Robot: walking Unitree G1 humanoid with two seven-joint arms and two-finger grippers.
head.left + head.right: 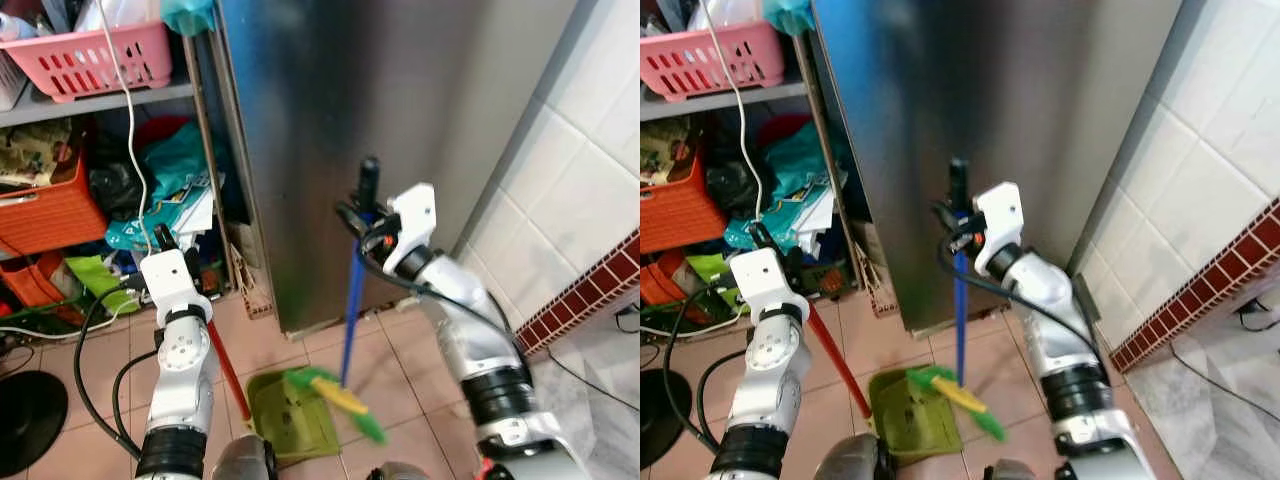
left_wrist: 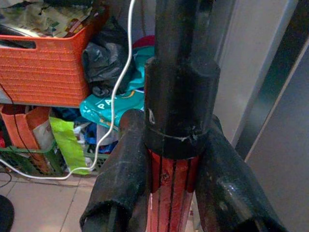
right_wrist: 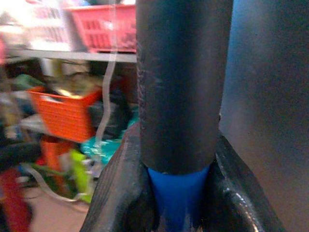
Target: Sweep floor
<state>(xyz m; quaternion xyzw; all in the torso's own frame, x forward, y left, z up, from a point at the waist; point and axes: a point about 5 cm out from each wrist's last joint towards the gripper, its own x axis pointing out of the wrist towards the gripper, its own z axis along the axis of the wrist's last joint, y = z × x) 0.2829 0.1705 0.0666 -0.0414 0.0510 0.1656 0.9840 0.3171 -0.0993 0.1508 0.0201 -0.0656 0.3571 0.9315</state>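
A broom with a blue handle (image 1: 351, 300) and a black top grip stands upright before the steel cabinet. Its green and yellow bristles (image 1: 338, 399) rest at the edge of a green dustpan (image 1: 290, 412) on the tiled floor. My right gripper (image 1: 362, 220) is shut on the broom handle just below the black grip (image 3: 179, 87). The dustpan's red handle (image 1: 228, 370) rises to my left gripper (image 1: 165, 240), which is shut on it near its black top (image 2: 179, 96); its fingers (image 2: 120, 169) press both sides.
A tall steel cabinet (image 1: 380, 120) stands straight ahead. A cluttered shelf on the left holds a pink basket (image 1: 95, 55), an orange crate (image 1: 45, 210) and bags. A white cable (image 1: 130, 150) hangs down. A tiled wall (image 1: 590, 180) closes the right side.
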